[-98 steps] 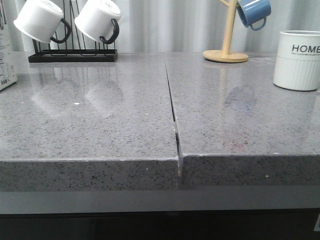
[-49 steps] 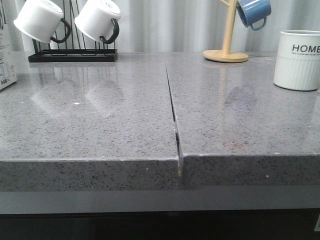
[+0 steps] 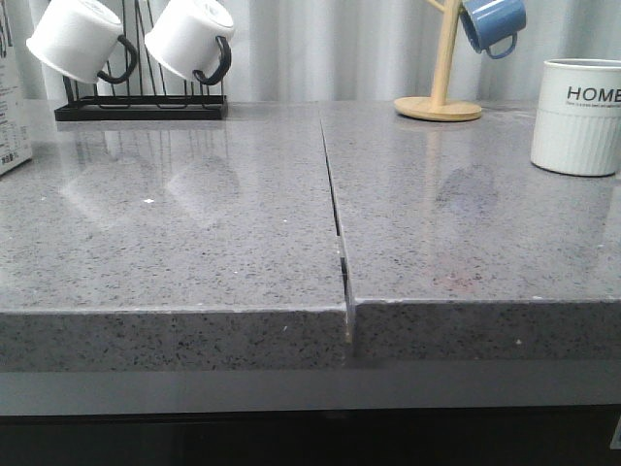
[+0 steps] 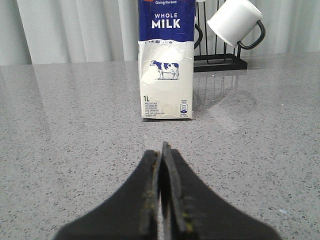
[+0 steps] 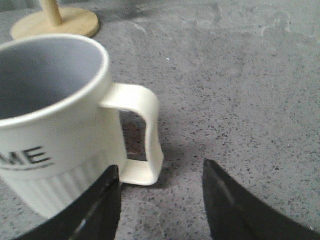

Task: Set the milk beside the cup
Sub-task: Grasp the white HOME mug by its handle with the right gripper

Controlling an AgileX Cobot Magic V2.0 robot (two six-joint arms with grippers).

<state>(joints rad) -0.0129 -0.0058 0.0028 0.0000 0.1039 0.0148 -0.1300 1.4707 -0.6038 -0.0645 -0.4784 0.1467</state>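
The milk carton (image 4: 166,60), blue top and white lower part with a cow picture, stands upright on the grey counter; only its edge shows at the far left of the front view (image 3: 12,97). My left gripper (image 4: 161,150) is shut and empty, a short way in front of the carton. The white HOME cup (image 3: 579,115) stands at the far right of the counter. In the right wrist view the cup (image 5: 55,125) is close, its white handle (image 5: 142,135) just ahead of my open, empty right gripper (image 5: 160,175). Neither gripper shows in the front view.
A black rack (image 3: 141,105) holding two white mugs with black handles (image 3: 82,39) stands at the back left. A wooden mug tree (image 3: 439,97) with a blue mug (image 3: 493,24) stands at the back right. A seam (image 3: 335,214) splits the counter in the middle.
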